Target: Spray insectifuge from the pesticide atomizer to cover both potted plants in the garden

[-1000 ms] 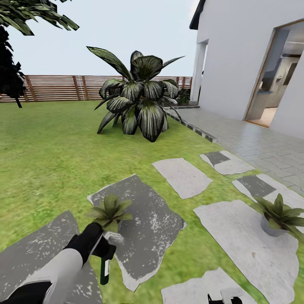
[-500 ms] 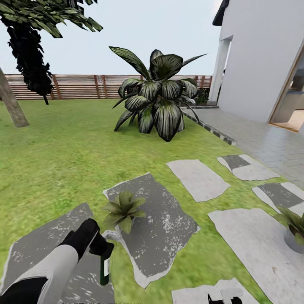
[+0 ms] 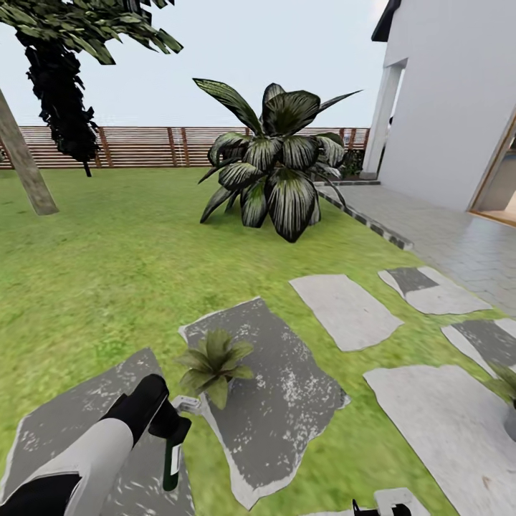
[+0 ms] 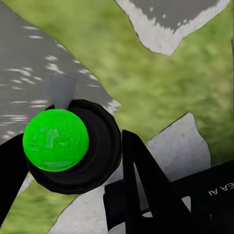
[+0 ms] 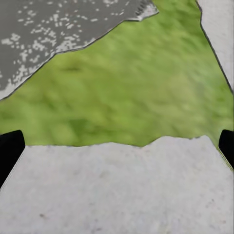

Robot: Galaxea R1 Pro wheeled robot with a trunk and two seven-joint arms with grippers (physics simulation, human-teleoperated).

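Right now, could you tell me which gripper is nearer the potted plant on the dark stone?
Left. The left gripper holds the atomizer just beside the potted plant; the right gripper sits well off at the frame's bottom.

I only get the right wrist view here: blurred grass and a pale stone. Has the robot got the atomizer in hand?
Observer: Yes. In the head view the left gripper is shut on the pesticide atomizer, whose bottle hangs down.
Operator: Is a plant near its nozzle?
Observer: The nearer potted plant stands on a dark grey stepping stone, just ahead of the pale spray top.
Operator: And the other one?
Observer: The second potted plant is cut off at the head view's right edge, far from the atomizer.
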